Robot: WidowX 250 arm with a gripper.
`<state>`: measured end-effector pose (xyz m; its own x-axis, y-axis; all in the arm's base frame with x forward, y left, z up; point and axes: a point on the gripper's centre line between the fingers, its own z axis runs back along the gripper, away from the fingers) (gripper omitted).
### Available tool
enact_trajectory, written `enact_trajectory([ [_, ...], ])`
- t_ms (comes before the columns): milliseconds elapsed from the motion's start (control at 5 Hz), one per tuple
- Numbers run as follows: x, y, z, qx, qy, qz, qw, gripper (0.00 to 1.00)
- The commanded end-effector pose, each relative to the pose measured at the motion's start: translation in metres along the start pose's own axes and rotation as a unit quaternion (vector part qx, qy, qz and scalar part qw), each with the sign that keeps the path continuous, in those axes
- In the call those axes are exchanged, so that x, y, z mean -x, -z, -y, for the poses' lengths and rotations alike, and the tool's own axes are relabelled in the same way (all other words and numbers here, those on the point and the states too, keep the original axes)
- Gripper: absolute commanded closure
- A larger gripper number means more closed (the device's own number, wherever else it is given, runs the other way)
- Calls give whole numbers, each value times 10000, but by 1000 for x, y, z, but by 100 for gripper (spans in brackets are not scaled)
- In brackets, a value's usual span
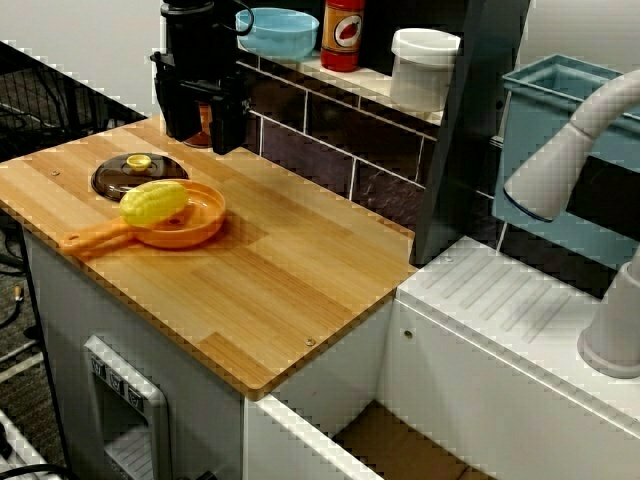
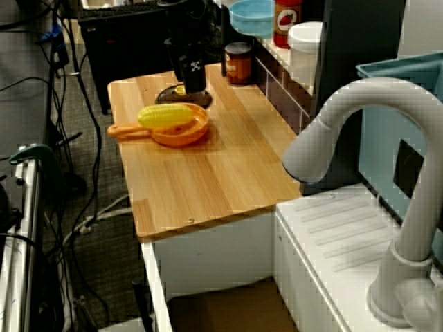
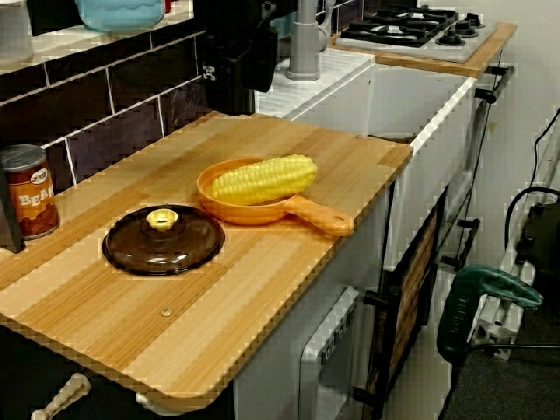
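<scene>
**Your gripper hangs open close to the brown lid**

Start at the left of the view from above. The brown lid [image 1: 138, 175] with its yellow knob lies flat on the wooden surface [image 1: 290, 270]. It is just in front of your gripper [image 1: 200, 140] and a little to its left. The two are near but do not touch.

Next comes the yellow corn [image 1: 155, 202]. It lies in the orange pan [image 1: 195, 228], right beside the lid and on the side away from your gripper. The pan's handle points away from the gripper too.

Now look at the gripper itself. Its two black fingers are spread apart and there is nothing between them. Through the gap you can see the can [image 1: 205, 125]. It stands upright just behind the gripper, by the dark tile wall. In the view from the sink end, the can sits a little to the right of your gripper, and they do not touch.

Go on to the right. A shelf runs above the tile wall, up and to the right of the gripper. It carries a blue bowl [image 1: 277, 32], a red bottle [image 1: 343, 35] and a white tub [image 1: 424, 68]. Far to the right, well away from your gripper, are a blue bin [image 1: 560, 110] and a gray tap [image 1: 575, 150].
</scene>
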<state>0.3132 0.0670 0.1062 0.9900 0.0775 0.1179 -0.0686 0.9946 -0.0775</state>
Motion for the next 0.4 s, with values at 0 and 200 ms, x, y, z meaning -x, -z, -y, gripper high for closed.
enact_trajectory([
  [0, 7, -7, -18, -400, 196, -13, 9990, 0],
  [200, 13, -2, -26, -443, 234, -116, 9987, 0],
])
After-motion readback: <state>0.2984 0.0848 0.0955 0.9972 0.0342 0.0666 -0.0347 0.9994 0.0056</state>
